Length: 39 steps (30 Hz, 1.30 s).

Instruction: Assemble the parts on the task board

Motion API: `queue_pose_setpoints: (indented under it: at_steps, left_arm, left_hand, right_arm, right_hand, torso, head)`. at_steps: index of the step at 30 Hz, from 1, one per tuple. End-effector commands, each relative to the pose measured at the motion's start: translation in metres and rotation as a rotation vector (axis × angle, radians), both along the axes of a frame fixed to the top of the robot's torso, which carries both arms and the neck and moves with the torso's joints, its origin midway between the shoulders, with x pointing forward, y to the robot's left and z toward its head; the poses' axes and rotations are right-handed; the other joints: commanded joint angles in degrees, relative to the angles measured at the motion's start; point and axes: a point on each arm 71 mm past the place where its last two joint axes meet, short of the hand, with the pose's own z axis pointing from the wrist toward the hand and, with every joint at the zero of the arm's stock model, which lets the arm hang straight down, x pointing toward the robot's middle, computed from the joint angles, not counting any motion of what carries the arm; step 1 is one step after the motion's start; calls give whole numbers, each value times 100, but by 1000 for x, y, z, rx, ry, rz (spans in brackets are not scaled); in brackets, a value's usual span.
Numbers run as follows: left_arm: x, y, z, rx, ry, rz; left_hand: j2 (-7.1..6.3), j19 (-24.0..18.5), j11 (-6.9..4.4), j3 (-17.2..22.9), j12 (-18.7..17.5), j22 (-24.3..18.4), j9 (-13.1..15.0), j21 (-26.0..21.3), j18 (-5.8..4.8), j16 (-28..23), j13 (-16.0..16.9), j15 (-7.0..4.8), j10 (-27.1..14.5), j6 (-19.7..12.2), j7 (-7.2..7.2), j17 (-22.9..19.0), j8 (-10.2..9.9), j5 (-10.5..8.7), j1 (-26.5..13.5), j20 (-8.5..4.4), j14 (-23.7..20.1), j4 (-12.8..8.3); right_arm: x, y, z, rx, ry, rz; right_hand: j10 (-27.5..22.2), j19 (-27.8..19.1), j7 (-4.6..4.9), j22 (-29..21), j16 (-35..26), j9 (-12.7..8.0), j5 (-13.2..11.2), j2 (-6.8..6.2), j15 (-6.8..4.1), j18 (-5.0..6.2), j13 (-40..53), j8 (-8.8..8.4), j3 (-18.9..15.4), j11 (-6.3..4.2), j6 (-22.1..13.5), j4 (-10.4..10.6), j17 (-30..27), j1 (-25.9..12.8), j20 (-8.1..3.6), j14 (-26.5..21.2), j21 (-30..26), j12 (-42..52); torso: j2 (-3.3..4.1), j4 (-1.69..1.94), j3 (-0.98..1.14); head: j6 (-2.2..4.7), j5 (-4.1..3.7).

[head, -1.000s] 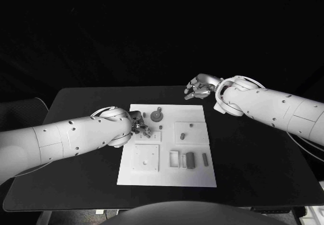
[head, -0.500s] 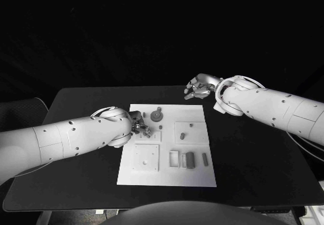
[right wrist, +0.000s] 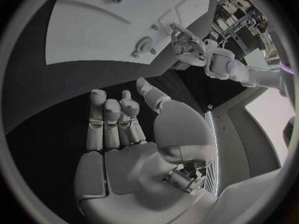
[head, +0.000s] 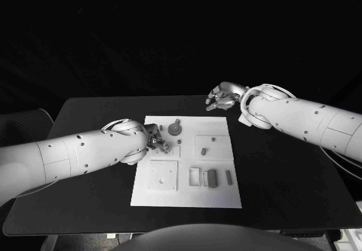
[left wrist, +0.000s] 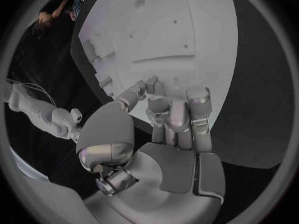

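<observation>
The white task board (head: 189,194) lies in the middle of the black table. My left hand (head: 156,140) hovers low over the board's left side, its fingers curled down beside a small holed plate (head: 169,152). In the left wrist view the thumb and a fingertip (left wrist: 156,88) meet just above the board (left wrist: 162,30); what lies between them is hidden. A round grey part (head: 175,128) stands just beyond that hand. My right hand (head: 223,97) hangs above the table behind the board's far right corner. Its fingers (right wrist: 112,119) are half curled and hold nothing.
A short peg (head: 203,152) lies on the right-hand square plate, with a tiny part (head: 213,139) above it. Two grey bars (head: 212,178) (head: 228,177) and two white frames sit near the front. Bare black table (head: 286,172) surrounds the board.
</observation>
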Motion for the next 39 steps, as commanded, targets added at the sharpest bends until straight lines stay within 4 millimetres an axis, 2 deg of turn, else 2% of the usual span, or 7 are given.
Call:
queue_pose_setpoints:
  at_steps: [1, 9, 16, 25, 35, 36, 39]
  left_arm:
    - [-3, -1, -4, 17, 22, -22]
    - [-3, -2, -4, 21, 16, -27]
    - [-3, -1, -3, 22, 12, -23]
    - [-1, -1, -2, 22, -12, -15]
    - [0, -3, -1, 0, -29, -8]
    - [0, -3, -1, -1, -31, -6]
    - [0, -3, -1, 2, -24, -9]
  left_hand:
    - [-40, 2, -17, 24, 31, 74, -6, 6, 362, 15, -11, -27, 36, 38, 11, -4, -29, -18, 28, -1, -14, 8]
    - [-19, 5, -16, 38, 39, 75, -5, 8, 363, 20, -19, -27, 36, 37, 11, 1, -27, -15, 84, 0, -11, -8]
    - [120, 4, -15, 29, 53, 80, -4, 14, 359, 29, -36, -25, 35, 39, 13, 8, -23, 5, 157, 5, -6, -57]
    - [499, -8, -19, 16, 77, 91, -8, 27, 353, 47, -82, -19, 40, 50, 8, 25, -15, 115, 297, 15, -1, -256]
    - [726, 2, -19, 68, 102, 94, -21, 48, 343, 74, -134, -6, 65, 79, 8, 57, -6, 382, 395, 28, 15, -454]
    - [709, 1, -77, 51, 141, 89, 71, 44, 336, 40, -79, -6, 16, 336, -79, -4, 157, 496, 385, 38, -17, -479]
    - [721, 8, -118, 52, 175, 81, 128, 39, 337, 27, -18, -12, -33, 344, -97, -29, 190, 677, 377, 40, -19, -512]
  right_arm:
    - [-1, 1, -1, -2, 8, 13]
    - [-1, 1, -1, -2, 8, 13]
    - [-1, 1, -1, -2, 9, 14]
    - [-1, 2, -1, -1, 9, 15]
    - [-1, 2, -1, -2, 10, 16]
    - [-1, 3, -1, -1, 10, 17]
    - [-1, 3, -1, -1, 11, 18]
  right_hand:
    - [-29, -14, 51, 64, -31, 8, 14, -29, -50, 76, -10, -32, 26, 12, 8, 24, -6, -43, 21, -3, -23, -34]
    - [-30, -14, 52, 64, -31, 8, 14, -29, -50, 77, -10, -33, 26, 13, 7, 25, -7, -45, 21, -3, -23, -34]
    - [-30, -14, 52, 64, -31, 9, 14, -29, -49, 76, -10, -35, 26, 13, 6, 26, -7, -47, 21, -3, -24, -34]
    - [-30, -13, 53, 64, -31, 10, 14, -29, -48, 76, -10, -36, 27, 14, 5, 27, -7, -50, 21, -3, -24, -33]
    - [-30, -13, 53, 65, -30, 11, 14, -31, -48, 77, -10, -38, 27, 15, 4, 28, -8, -53, 21, -3, -24, -33]
    - [-30, -13, 53, 65, -30, 11, 14, -30, -48, 76, -10, -38, 27, 15, 3, 28, -8, -53, 21, -3, -24, -33]
    - [-30, -13, 53, 64, -30, 12, 14, -30, -48, 77, -10, -38, 27, 15, 3, 29, -8, -54, 21, -3, -24, -33]
  torso:
    - [0, 0, -2]
    - [1, 1, 0]
    - [2, -1, -2]
    - [0, 2, -2]
    - [0, 0, -3]
    - [1, 0, -2]
    - [1, 1, 1]
  head:
    - [-8, -6]
    - [-11, -11]
    - [-12, -11]
    - [-11, -7]
    - [-21, -5]
    - [-22, -4]
    - [-22, -4]
